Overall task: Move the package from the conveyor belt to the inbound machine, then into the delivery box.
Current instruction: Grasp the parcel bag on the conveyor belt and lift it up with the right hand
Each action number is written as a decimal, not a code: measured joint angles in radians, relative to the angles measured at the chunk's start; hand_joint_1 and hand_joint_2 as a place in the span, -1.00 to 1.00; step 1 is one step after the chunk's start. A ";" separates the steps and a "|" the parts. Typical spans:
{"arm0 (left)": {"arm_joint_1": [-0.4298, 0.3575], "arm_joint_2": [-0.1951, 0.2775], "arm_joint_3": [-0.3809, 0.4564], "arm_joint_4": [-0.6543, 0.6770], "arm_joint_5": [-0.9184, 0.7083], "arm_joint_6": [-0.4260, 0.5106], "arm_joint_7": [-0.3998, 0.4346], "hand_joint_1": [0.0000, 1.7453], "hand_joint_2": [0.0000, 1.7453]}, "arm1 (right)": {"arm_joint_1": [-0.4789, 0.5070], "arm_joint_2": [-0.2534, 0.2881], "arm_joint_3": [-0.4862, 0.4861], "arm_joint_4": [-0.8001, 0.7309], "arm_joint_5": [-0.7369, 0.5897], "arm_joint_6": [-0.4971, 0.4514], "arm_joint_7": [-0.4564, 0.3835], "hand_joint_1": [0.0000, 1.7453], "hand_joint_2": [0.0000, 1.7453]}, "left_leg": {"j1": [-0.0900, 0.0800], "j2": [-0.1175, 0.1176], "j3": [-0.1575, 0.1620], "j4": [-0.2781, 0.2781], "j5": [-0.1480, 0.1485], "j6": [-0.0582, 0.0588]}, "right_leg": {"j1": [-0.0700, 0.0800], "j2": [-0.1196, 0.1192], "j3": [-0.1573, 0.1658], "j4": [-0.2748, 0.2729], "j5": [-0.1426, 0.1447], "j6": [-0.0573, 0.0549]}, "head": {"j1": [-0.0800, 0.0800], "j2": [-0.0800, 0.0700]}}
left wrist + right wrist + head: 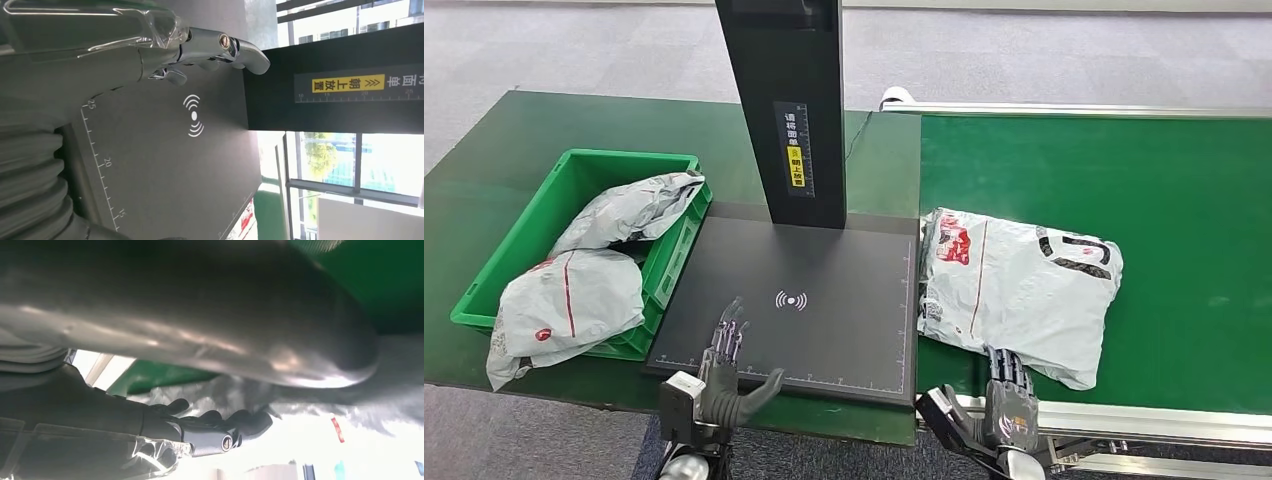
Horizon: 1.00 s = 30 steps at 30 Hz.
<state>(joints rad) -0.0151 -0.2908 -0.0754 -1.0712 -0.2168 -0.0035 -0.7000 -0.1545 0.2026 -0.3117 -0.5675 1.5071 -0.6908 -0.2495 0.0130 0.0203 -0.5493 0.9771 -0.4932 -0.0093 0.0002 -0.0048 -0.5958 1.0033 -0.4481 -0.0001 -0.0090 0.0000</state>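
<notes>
A grey plastic mailer package [1014,290] with red print lies on the green conveyor belt [1144,180], just right of the inbound machine's black scan plate [834,320]. My right hand [1010,395] is at the package's near edge, its dark fingers [220,427] stretched toward the crinkled grey plastic [395,405] and its thumb spread apart; nothing is gripped. My left hand [729,365] hovers open over the plate's front left corner. In the left wrist view its fingers [220,47] reach out above the plate [165,170].
The machine's black post [784,110] rises from the back of the plate. A green delivery box [574,180] at the left holds two grey packages, one [564,310] hanging over its front rim. The conveyor's metal rail [1124,420] runs along the front right.
</notes>
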 joint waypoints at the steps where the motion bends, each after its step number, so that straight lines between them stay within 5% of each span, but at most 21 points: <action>1: 0.001 0.001 0.000 -0.001 0.007 0.003 0.000 -1.00 1.00 | 0.014 0.005 0.003 -0.027 0.002 0.000 -0.003 -1.00 -1.00 | 0.000 0.000 0.000 0.000 0.000 0.000 | 0.000 0.000 0.000 0.000 0.000 0.000 | 0.000 0.000; 13: 0.016 0.017 -0.008 -0.020 0.045 0.021 0.000 -1.00 1.00 | 0.151 0.053 0.113 -0.328 0.034 0.000 0.012 -1.00 -1.00 | 0.000 -0.001 0.001 0.000 0.000 -0.001 | 0.000 0.000 0.001 0.000 -0.001 -0.001 | 0.000 0.000; 20: 0.019 0.024 -0.008 -0.032 0.049 0.019 0.000 -1.00 1.00 | 0.207 0.042 0.194 -0.485 0.039 0.000 0.106 -1.00 -1.00 | -0.002 -0.002 0.001 0.000 0.000 -0.001 | -0.002 -0.001 0.001 0.000 -0.001 0.000 | 0.000 0.000; 30: 0.016 0.026 -0.010 -0.033 0.048 0.009 0.000 -1.00 1.00 | 0.159 -0.018 0.189 -0.445 0.013 0.000 0.078 -1.00 -1.00 | -0.002 -0.001 0.001 0.000 0.000 0.000 | -0.002 -0.001 0.001 0.000 -0.001 0.000 | 0.000 0.000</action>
<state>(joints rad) 0.0010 -0.2646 -0.0854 -1.1040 -0.1685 0.0052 -0.7000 0.0048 0.1842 -0.1229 -1.0130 1.5198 -0.6909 -0.1711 0.0111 0.0189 -0.5481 0.9771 -0.4936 -0.0097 -0.0016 -0.0056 -0.5948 1.0032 -0.4490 -0.0003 -0.0090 0.0000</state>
